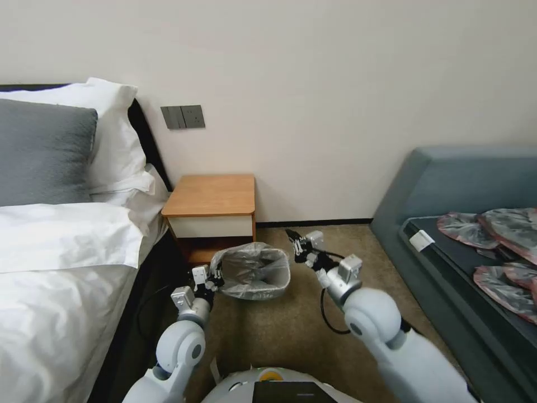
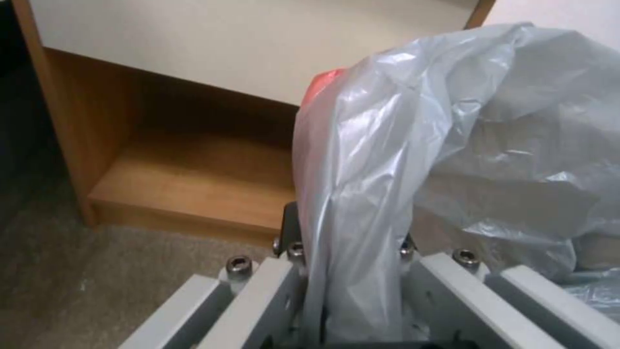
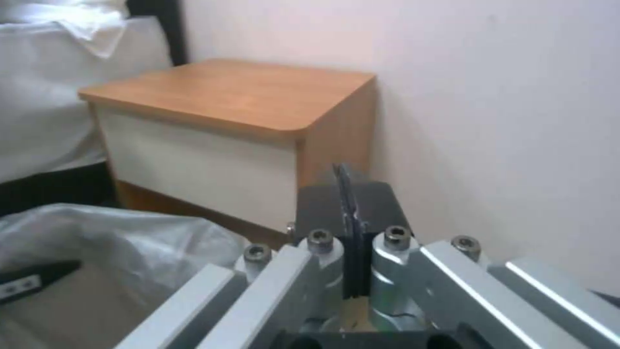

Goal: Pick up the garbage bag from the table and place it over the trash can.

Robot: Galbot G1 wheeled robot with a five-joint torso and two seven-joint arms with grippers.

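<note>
Looking down from the head view, the robot is facing the counter [image 1: 211,195], whose orange-brown top is lying bare against the far wall, with the bed [image 1: 56,263] on the left and a grey sofa [image 1: 464,224] on the right. The trash can [image 1: 258,282] is standing on the carpet just nearer than the counter, and the garbage bag [image 1: 246,263] is sitting draped over it, its crinkly grey plastic lining the opening. The left claw [image 1: 215,278] is pinching the bag's edge at the can's left side. The right claw [image 1: 295,239] is hovering just beside the can's right rim, apart from the plastic. Flattened grey-pink bags [image 1: 498,252] are lying piled on the sofa.

In the left wrist view, the left claw [image 2: 352,271] is clenching a gathered fold of the garbage bag [image 2: 413,145], a pinkish-red strip showing at its crest, with the counter's low shelf [image 2: 187,184] lying beyond.

In the right wrist view, the right claw [image 3: 348,213] is pressing its fingers together on nothing, pointing toward the counter [image 3: 232,97], while the bag [image 3: 129,237] is billowing off to one side.
</note>
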